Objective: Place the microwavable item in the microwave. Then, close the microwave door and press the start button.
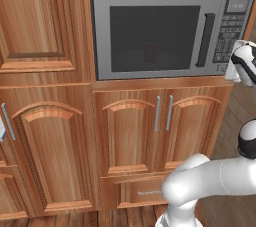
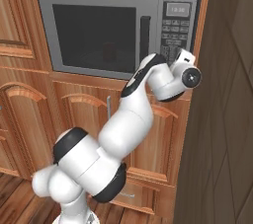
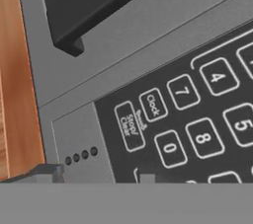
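The microwave (image 1: pixel 101 1) is set into the wooden cabinets, and its door (image 1: pixel 155 71) is closed, with the dark bar handle (image 1: pixel 205 39) beside the keypad (image 1: pixel 229 33). Through the dark window the red cup (image 1: pixel 150 52) shows dimly inside; it is also faint in the right base view (image 2: pixel 109 50). My hand (image 2: pixel 184 65) is held against the lower part of the keypad (image 2: pixel 173 33). In the hand view my gripper (image 3: pixel 98 174) is very close to the panel, below the Stop/Clear button (image 3: pixel 129 125) and the 0 key (image 3: pixel 170 148). Its fingertips (image 3: pixel 49 172) stand apart and hold nothing.
Arched wooden cabinet doors (image 1: pixel 130 131) with metal pulls lie below the microwave, and a drawer (image 1: pixel 142 191) sits under them. A tall wooden panel (image 2: pixel 222 119) stands close on the right of the arm. More cabinet fronts (image 1: pixel 35 21) fill the left.
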